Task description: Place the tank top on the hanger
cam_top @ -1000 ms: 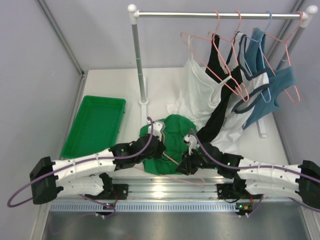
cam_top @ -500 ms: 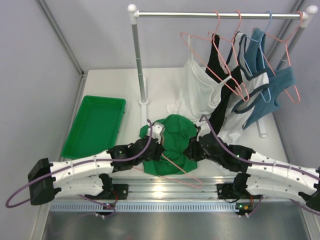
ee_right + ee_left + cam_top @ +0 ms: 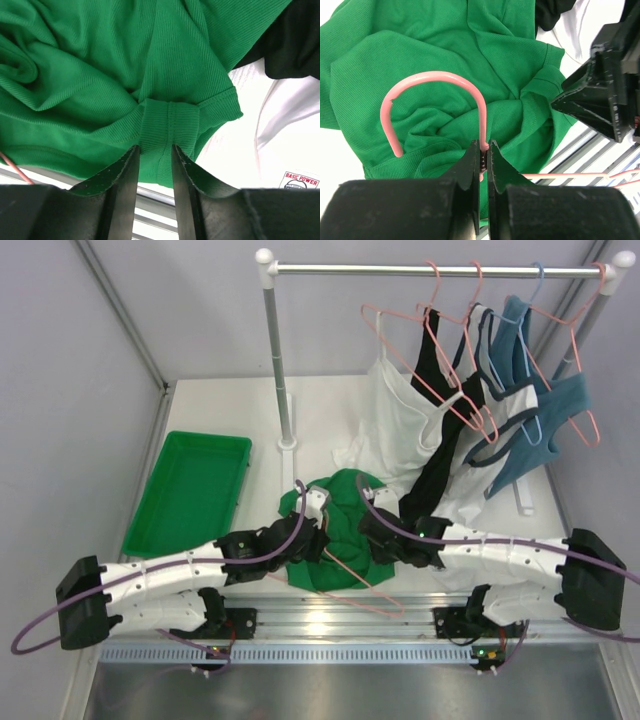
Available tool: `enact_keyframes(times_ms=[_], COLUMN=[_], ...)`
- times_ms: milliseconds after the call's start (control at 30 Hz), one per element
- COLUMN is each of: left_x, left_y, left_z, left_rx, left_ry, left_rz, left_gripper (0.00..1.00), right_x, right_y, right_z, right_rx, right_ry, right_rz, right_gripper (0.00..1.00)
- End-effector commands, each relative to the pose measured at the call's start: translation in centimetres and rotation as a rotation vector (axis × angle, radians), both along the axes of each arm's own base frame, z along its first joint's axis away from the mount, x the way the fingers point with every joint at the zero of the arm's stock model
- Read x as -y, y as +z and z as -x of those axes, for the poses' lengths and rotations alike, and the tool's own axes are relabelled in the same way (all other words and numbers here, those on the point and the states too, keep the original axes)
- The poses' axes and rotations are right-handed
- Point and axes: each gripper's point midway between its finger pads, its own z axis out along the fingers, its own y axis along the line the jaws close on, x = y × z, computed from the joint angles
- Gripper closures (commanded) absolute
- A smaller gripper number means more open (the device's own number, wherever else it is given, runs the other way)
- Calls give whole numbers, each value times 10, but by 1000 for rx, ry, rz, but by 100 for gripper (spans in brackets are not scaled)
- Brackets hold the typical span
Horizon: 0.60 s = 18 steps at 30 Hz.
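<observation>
The bright green tank top point(image 3: 345, 502) lies crumpled on the white table between my two arms. My left gripper point(image 3: 318, 533) is shut on the neck of a salmon-pink wire hanger point(image 3: 366, 586), whose body runs toward the front rail. In the left wrist view the gripper point(image 3: 483, 145) pinches the wire just below the hook point(image 3: 437, 75), which lies over the green fabric point(image 3: 515, 65). My right gripper point(image 3: 373, 530) is at the top's right edge. In the right wrist view its jaws point(image 3: 154, 147) are partly open, with a green strap point(image 3: 169, 122) showing flat in the gap.
A green plastic tray point(image 3: 150, 530) sits at the left. A rack post point(image 3: 280, 370) and rail point(image 3: 430, 270) carry white point(image 3: 395, 420), black point(image 3: 440, 455) and teal-blue point(image 3: 535, 430) garments on hangers. An aluminium rail point(image 3: 330, 618) runs along the near edge.
My right arm has moved toward the rack and turned, bringing its gripper onto the tank top's right edge. My left gripper has stayed in place, still holding the hanger.
</observation>
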Motion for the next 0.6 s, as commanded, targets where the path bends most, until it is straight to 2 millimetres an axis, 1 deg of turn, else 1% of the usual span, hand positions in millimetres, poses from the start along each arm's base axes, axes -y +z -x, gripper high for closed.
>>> enact_keyframes(times_ms=[0,67,267,367,400,467,567], left_x=[12,12,12,12,11,11,10], left_y=[16,16,15,15,15,15,17], left_z=[-5,-5,-5,-5,-4,-4,-4], left_rx=[40,40,36,37,36,38,40], left_ry=[-4,-3,-1,-1,-1,1,3], left_rz=[61,60,59,60,59,60,65], left_gripper=[100,100,100,100,100,100,100], right_x=[-11,-13,-17,-20,-20,-16,-13], right_y=[13,16,21,17,13,5,0], right_z=[-9,-10,-10,-8,-8,-6,-6], right_rx=[48,61,77,75,68,58,53], right_ry=[6,5,14,26,24,19,16], right_rz=[-1,-2,18,34,46,74,86], right_gripper=[67,62,59,59,59,59,59])
